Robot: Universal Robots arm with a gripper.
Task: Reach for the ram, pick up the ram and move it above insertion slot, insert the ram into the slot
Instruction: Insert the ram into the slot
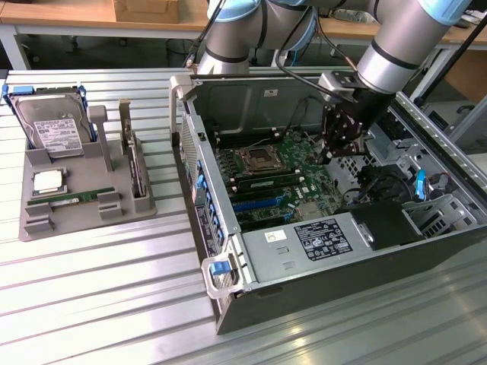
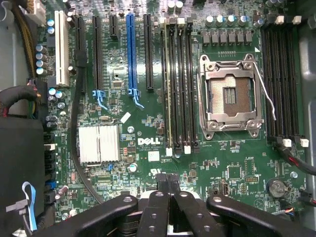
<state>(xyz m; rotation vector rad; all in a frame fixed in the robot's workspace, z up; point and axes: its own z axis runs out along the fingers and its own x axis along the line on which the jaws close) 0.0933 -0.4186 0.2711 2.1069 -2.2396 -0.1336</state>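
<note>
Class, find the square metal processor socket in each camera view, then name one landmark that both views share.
Exterior view: the processor socket sits on the green motherboard, to the exterior view's left of the gripper.
Wrist view: the processor socket lies between two banks of black memory slots.
Shared landmark: the long blue slot.

a lab or workshop: slatted metal workbench [image 1: 99,289], open computer case [image 1: 342,258], wooden desks [image 1: 68,15] behind.
</note>
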